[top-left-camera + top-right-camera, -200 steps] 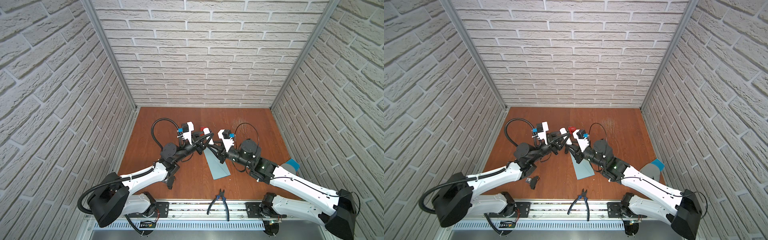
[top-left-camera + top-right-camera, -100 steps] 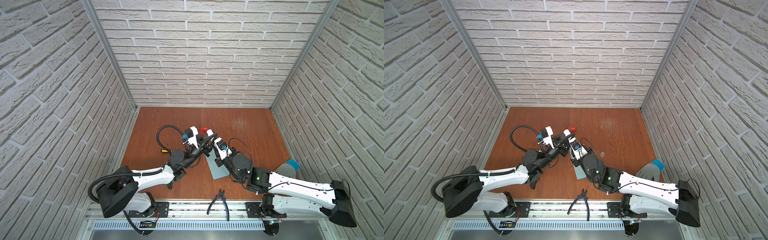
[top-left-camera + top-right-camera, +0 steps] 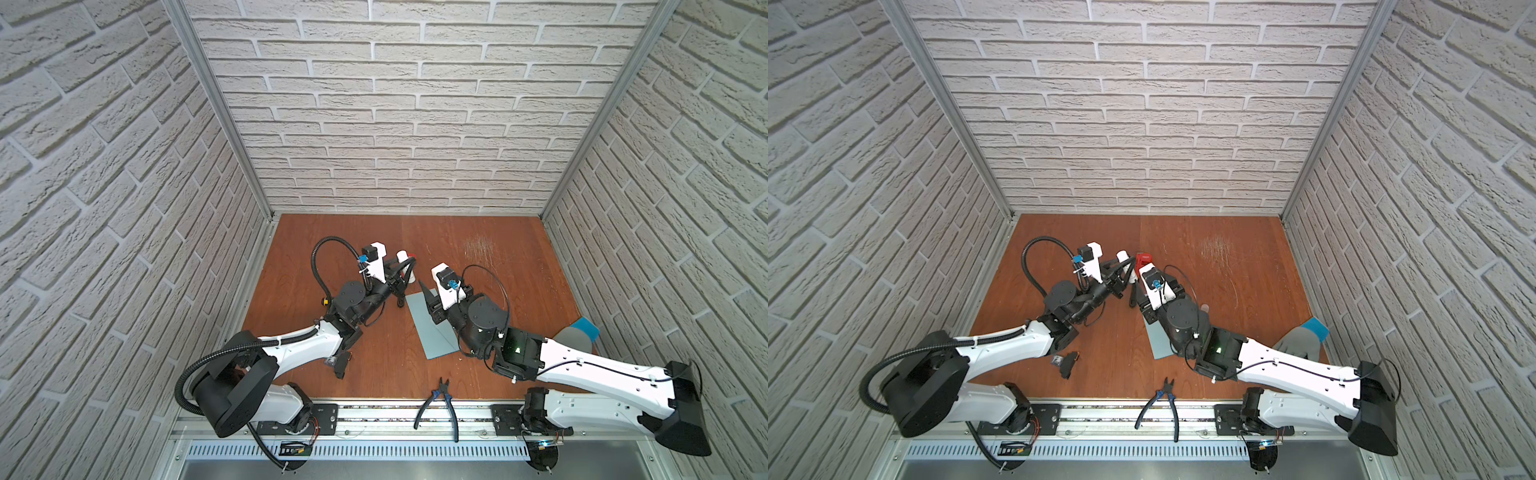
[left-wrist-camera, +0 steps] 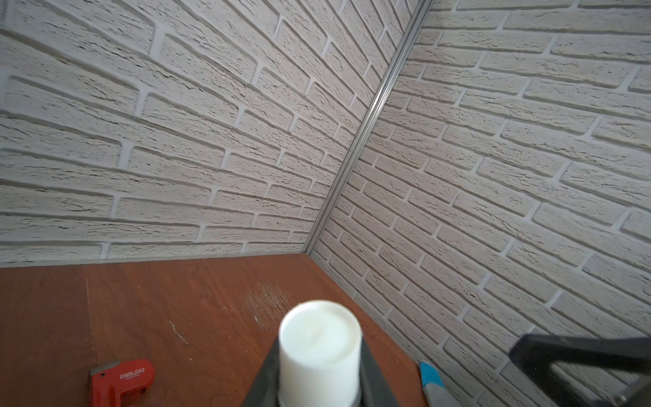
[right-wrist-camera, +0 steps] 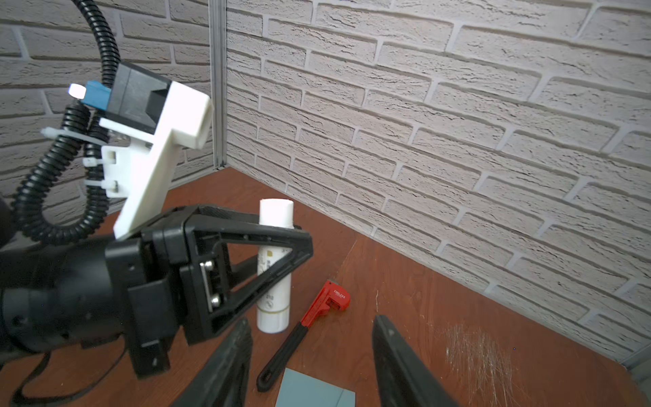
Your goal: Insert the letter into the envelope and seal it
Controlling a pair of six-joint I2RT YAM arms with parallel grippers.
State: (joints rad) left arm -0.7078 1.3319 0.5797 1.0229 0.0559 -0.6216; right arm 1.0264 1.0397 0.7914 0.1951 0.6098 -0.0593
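Observation:
The blue-grey envelope (image 3: 432, 328) (image 3: 1156, 340) lies flat on the wooden table; its far corner shows in the right wrist view (image 5: 313, 391). The letter is hidden. My left gripper (image 3: 405, 266) (image 5: 281, 246) (image 4: 318, 380) is shut on a white glue stick (image 3: 402, 257) (image 3: 1123, 255) (image 4: 320, 349) (image 5: 274, 267), which stands upright just beyond the envelope's far end. Over that far end my right gripper (image 3: 436, 297) (image 5: 311, 324) is open, holding nothing, and points at the stick.
A red-headed wrench (image 5: 326, 299) (image 4: 121, 382) (image 3: 1143, 258) lies beside the glue stick. Blue-handled pliers (image 3: 440, 399) (image 3: 1163, 399) rest at the front rail. A grey glove with blue cuff (image 3: 577, 336) (image 3: 1300, 338) lies at the right wall. A small black part (image 3: 343, 365) lies front left.
My right gripper was shut close to the glue stick; it has opened and drawn back over the envelope. The left gripper keeps hold of the stick.

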